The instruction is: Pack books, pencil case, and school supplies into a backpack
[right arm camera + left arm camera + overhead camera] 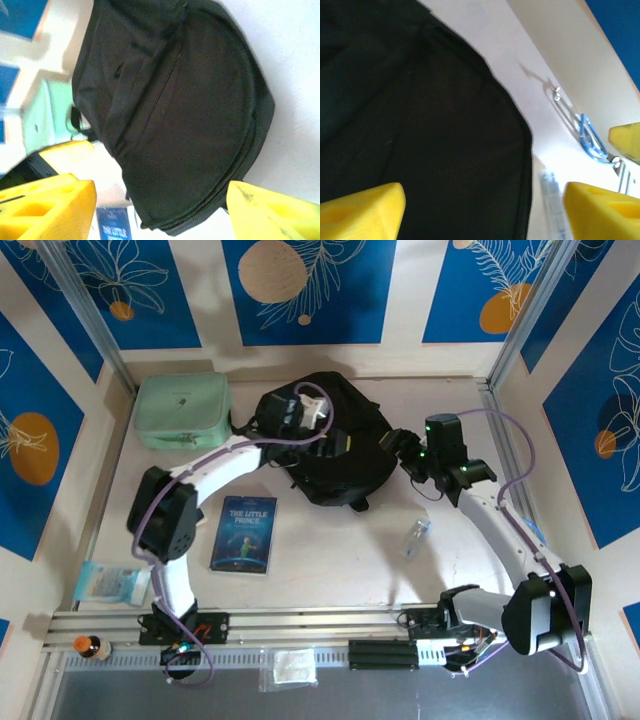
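The black backpack (335, 445) lies at the middle back of the table, zipped edge facing front. My left gripper (300, 408) hovers over its middle, open, with black fabric (445, 150) under its spread yellow fingers (365, 210). My right gripper (402, 447) is at the backpack's right side, open, the bag (175, 115) just ahead of its fingers (50, 210). The blue "Little Prince" book (243, 533) lies flat in front of the backpack. The mint green pencil case (182, 410) sits at the back left. The small clear plastic piece (417, 537) lies front right.
A light blue packet (110, 583) lies at the front left corner. An aluminium rail (300, 620) runs along the near edge, and metal frame posts stand at both back corners. Blue clips (590, 135) lie along the right wall's base.
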You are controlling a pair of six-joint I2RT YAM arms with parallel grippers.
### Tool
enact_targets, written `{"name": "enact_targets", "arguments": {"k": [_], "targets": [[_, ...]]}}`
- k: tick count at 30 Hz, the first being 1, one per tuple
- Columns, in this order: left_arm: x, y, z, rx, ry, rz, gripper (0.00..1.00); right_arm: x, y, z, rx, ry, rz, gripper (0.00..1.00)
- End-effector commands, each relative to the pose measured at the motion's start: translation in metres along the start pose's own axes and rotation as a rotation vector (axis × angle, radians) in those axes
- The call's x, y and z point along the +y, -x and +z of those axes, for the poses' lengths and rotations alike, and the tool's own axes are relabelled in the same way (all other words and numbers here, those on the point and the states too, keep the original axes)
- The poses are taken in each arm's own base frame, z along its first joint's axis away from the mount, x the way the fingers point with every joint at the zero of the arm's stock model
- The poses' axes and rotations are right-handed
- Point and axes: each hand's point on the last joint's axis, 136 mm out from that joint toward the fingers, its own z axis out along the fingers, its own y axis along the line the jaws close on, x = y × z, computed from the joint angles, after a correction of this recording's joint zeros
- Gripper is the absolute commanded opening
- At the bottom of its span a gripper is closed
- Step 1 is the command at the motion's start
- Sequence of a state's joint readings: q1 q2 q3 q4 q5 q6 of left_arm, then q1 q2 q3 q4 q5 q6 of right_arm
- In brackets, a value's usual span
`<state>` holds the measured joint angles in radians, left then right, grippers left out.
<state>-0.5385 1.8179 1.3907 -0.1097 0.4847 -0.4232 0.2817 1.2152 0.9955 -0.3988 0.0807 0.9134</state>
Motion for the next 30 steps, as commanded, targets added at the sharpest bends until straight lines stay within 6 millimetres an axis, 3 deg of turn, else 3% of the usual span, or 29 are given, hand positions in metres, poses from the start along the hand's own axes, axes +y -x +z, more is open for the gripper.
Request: {"name": "enact_targets", "arguments": {"k": [1, 7, 15, 21, 25, 30], "targets": [[0.031, 0.009, -0.048, -0.082, 0.107, -0.072, 0.9, 0.022, -0.024, 0.013, 0.076, -0.024, -0.215, 0.71], [0.107, -0.007, -0.114, -0.173, 0.338, -0.192, 0.96, 0.065, -0.104, 0.063, 0.267, -0.064, -0.471, 0.73], [0.17, -0.019, -0.19, -0.303, 0.531, -0.344, 1.0, 0.098, -0.204, 0.113, 0.428, -0.148, -0.806, 0.87], [0.189, -0.031, -0.218, -0.341, 0.595, -0.39, 1.0, 0.097, -0.253, 0.138, 0.536, -0.177, -0.912, 0.89], [0.194, -0.04, -0.229, -0.359, 0.624, -0.426, 1.0, 0.086, -0.265, 0.146, 0.559, -0.257, -0.989, 0.84], [0.195, -0.047, -0.229, -0.352, 0.614, -0.456, 1.0, 0.077, -0.287, 0.151, 0.63, -0.256, -1.075, 0.82]]}}
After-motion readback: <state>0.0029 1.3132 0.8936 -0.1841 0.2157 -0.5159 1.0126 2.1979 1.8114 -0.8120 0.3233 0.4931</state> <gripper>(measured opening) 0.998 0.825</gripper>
